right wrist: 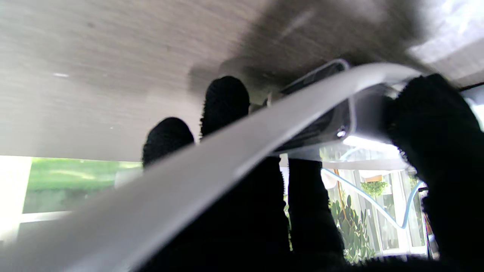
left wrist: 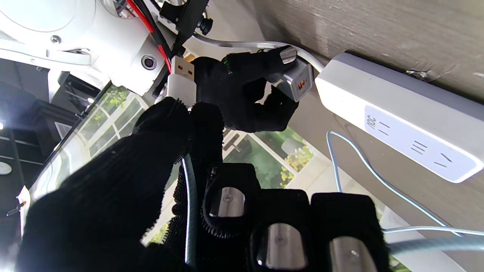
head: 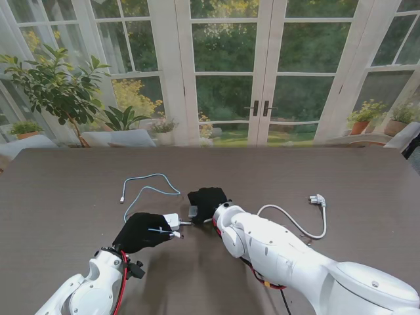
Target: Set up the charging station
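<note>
Now your left hand (left wrist: 124, 196) pinches stiff, light USB plug (left wrist: 181, 81) by its shell; right hand (left wrist: 242, 94) grips small, slick charger brick (left wrist: 297, 79) near table's middle; keep holds on the bodies, cable (head: 152, 186) limp.

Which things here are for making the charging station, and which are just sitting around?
For the job:
- USB plug in the left hand
- charger block in the right hand
- power strip
- light blue cable

Just around:
- potted plants inside
- glass doors
- table, only holds things

A home sunroom is suggested: glazed French doors (head: 259, 72) (garden beyond) and potted plants (head: 56, 88) are seen past the table's (head: 59, 190) far edge.
</note>
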